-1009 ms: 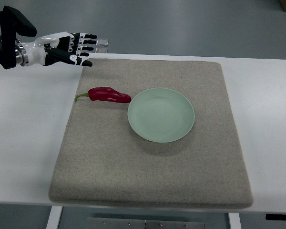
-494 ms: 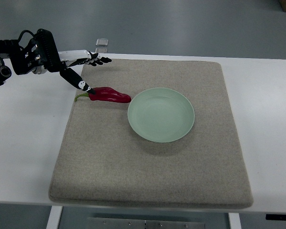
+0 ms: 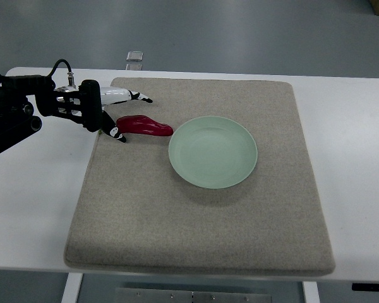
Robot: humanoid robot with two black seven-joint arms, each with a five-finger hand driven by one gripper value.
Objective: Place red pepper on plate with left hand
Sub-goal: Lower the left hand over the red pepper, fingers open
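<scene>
Grey felt matting (image 3: 196,227) is spread beneath a green plate (image 3: 213,152). Just left of that plate the red pepper (image 3: 144,125) is straddled, not yet gripped, by the left hand (image 3: 117,113) (fingers spread). Closure should be centred on its body.

White tabletop (image 3: 360,158), grey felt mat (image 3: 196,227) laid across it, smooth grey floor (image 3: 240,31) beyond, even light

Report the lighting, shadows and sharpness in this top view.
Top view: even, soft light, no glare; the pale green round plate throws a faint shadow on the grey felt mat; the glossy red pepper is sharp, as is the left hand.
</scene>
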